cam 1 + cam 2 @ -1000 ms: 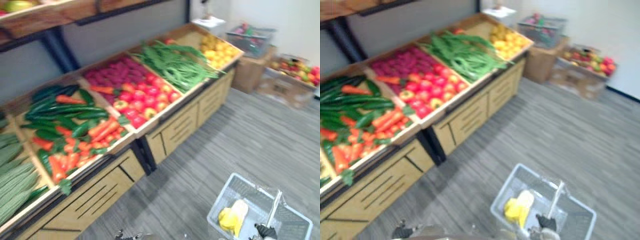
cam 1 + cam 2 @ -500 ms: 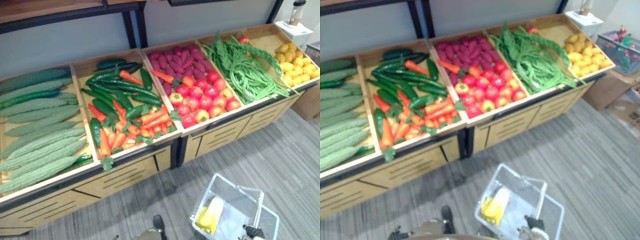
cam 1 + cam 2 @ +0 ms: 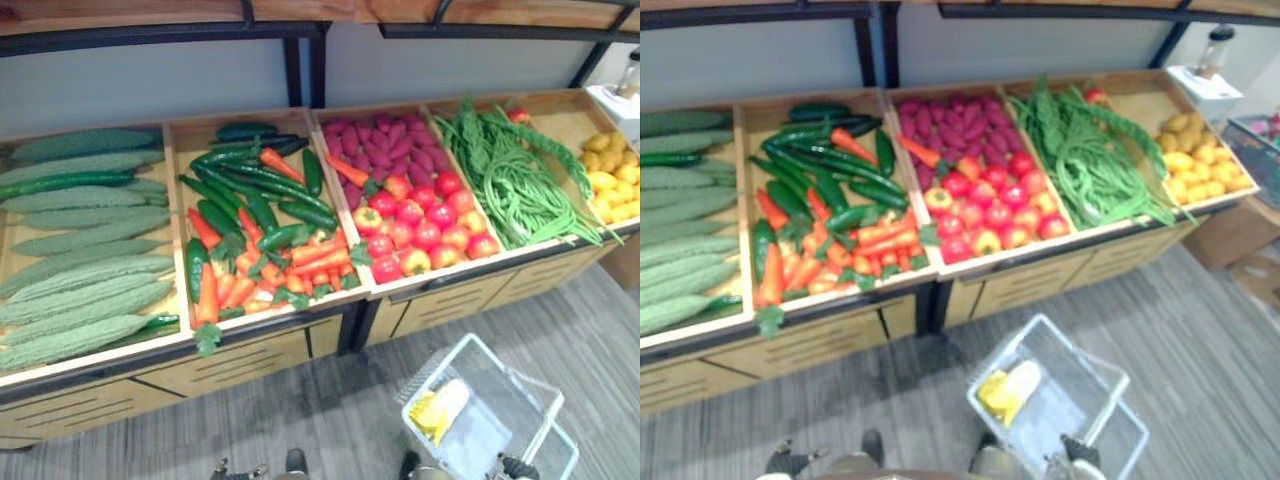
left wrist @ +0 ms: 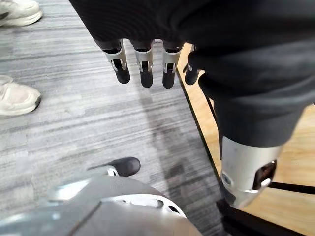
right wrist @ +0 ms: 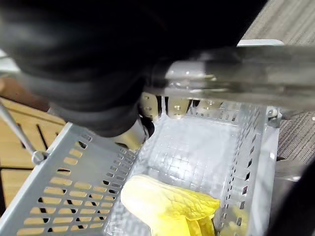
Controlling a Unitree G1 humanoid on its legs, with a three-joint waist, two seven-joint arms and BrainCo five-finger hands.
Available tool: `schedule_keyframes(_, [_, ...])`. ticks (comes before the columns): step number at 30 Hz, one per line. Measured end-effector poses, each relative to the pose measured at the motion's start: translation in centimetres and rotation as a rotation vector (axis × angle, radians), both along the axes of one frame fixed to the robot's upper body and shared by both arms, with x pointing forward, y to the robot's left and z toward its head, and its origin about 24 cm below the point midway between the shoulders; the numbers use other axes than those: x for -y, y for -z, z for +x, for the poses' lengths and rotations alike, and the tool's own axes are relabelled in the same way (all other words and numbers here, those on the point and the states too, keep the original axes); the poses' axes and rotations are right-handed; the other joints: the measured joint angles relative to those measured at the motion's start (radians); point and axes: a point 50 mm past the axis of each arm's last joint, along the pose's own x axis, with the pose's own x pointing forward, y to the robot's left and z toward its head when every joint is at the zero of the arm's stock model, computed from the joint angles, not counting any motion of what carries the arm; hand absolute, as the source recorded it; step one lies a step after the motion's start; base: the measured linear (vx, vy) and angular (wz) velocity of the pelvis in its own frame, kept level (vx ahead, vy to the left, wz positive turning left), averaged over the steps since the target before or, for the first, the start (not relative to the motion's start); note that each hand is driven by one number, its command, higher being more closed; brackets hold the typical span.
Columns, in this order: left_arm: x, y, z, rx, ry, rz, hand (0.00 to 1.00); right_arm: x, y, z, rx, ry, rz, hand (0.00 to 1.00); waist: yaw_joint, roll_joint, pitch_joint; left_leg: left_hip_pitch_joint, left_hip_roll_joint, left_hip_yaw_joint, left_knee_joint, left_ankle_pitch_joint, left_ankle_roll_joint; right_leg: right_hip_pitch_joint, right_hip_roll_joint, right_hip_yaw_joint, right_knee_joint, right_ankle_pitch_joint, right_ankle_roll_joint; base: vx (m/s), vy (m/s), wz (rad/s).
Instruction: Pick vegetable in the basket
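Observation:
A grey plastic basket (image 3: 1005,352) hangs low at my right side above the carpet. A yellow leafy vegetable (image 3: 1008,388) lies in its near corner, seen up close (image 5: 167,204) against the slotted wall (image 5: 78,162). My right hand (image 5: 74,64) is curled over the basket's handle bar (image 5: 236,73) and peeks in at the bottom edge (image 3: 1077,452). My left hand (image 4: 142,61) hangs beside the stall's wooden front, its fingers straight and holding nothing.
The wooden stall ahead holds bitter gourds (image 3: 80,260), cucumbers, peppers and carrots (image 3: 250,240), tomatoes and purple roots (image 3: 410,200), long beans (image 3: 520,180) and yellow produce (image 3: 612,190). A person's white shoes (image 4: 17,96) stand on the carpet behind my left.
The whole picture has swung round, so the camera moved and now faces the stall squarely. The basket with the yellow vegetable still hangs from my right hand.

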Motion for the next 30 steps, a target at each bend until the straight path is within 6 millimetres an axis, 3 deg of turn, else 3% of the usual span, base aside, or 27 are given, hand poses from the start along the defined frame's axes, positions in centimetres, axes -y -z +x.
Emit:
schedule_keyframes(2, [0.9,0.4,-1.0,-0.019,-0.064,-0.038,0.0,0.8,0.0,-0.9,-0.009,0.076,0.006,1.0,0.0,0.037,-0.003,0.021,0.032,-0.003,-0.046,0.036,-0.023,0.033,0.048,-0.025,-0.07,-0.009,-0.015,0.24,-0.228,0.03])
schedule_keyframes(4, [1.2,0.6,-1.6,-0.022,-0.118,-0.055,0.0,1.1,0.1,-1.6,-0.024,0.123,0.017,1.0,-0.007,0.051,-0.003,0.037,0.046,-0.006,-0.059,0.04,-0.03,0.066,0.068,-0.037,-0.102,-0.01,-0.018,0.14,-0.129,0.1])
schedule_keyframes(8, [1.0,0.7,-2.9,-0.009,-0.297,-0.081,0.0,1.3,0.3,-3.2,-0.053,0.193,0.03,1.0,-0.019,0.052,-0.017,0.055,0.047,-0.005,-0.064,0.04,-0.031,0.108,0.075,-0.056,-0.143,-0.013,-0.023,0.1,-0.032,0.11])
schedule_keyframes(13, [-0.2,0.5,-3.9,0.048,-0.579,-0.092,0.0,0.9,0.5,-4.2,-0.085,0.19,0.041,1.0,-0.022,0.023,-0.028,0.052,0.027,-0.006,-0.065,0.039,-0.03,0.121,0.064,-0.066,-0.163,-0.013,-0.023,0.02,0.014,0.05])
schedule_keyframes(16, [-1.2,0.1,-3.4,0.121,-0.798,-0.066,0.0,0.7,0.6,-4.5,-0.101,0.193,0.045,1.0,-0.024,0.026,-0.033,0.056,0.021,-0.009,-0.065,0.04,-0.03,0.133,0.059,-0.076,-0.169,-0.013,-0.023,-0.03,0.013,0.08])
schedule_keyframes(19, [-2.6,-1.3,-1.5,0.252,-0.862,0.009,0.0,0.8,0.6,-4.8,-0.116,0.182,0.031,1.0,-0.024,0.036,-0.044,0.055,0.021,-0.012,-0.065,0.04,-0.029,0.134,0.06,-0.08,-0.169,-0.013,-0.024,-0.06,0.0,0.06])
schedule_keyframes(22, [-5.1,-5.0,1.8,0.474,-0.858,0.183,0.0,1.2,0.4,-5.1,-0.137,0.129,-0.012,1.0,-0.024,0.052,-0.063,0.047,0.021,-0.02,-0.07,0.043,-0.025,0.132,0.06,-0.088,-0.169,-0.014,-0.026,-0.05,-0.005,0.08])
schedule_keyframes(24, [-6.7,-9.2,4.3,0.647,-0.763,0.382,0.0,1.5,0.2,-5.4,-0.141,0.085,-0.04,1.0,-0.022,0.058,-0.073,0.048,0.021,-0.028,-0.071,0.044,-0.024,0.137,0.06,-0.095,-0.168,-0.014,-0.026,-0.01,-0.003,0.09])
schedule_keyframes(25, [-7.0,-10.3,4.9,0.682,-0.734,0.441,0.0,1.5,0.2,-5.3,-0.138,0.075,-0.048,1.0,-0.022,0.06,-0.075,0.048,0.021,-0.028,-0.071,0.045,-0.024,0.138,0.06,-0.096,-0.168,-0.014,-0.026,0.0,-0.001,0.06])
schedule_keyframes(27, [-7.4,-14.6,7.1,0.845,-0.654,0.6,0.0,1.6,0.1,-5.5,-0.137,0.042,-0.067,1.0,-0.022,0.058,-0.089,0.046,0.021,-0.029,-0.069,0.045,-0.024,0.137,0.06,-0.094,-0.168,-0.014,-0.025,0.0,0.0,0.0])
schedule_keyframes(30, [-6.9,-19.1,8.7,1.015,-0.559,0.767,0.0,1.4,0.1,-5.6,-0.137,0.021,-0.072,1.0,-0.019,0.049,-0.097,0.048,0.023,-0.027,-0.065,0.046,-0.024,0.138,0.062,-0.087,-0.167,-0.013,-0.025,0.01,0.0,-0.01])
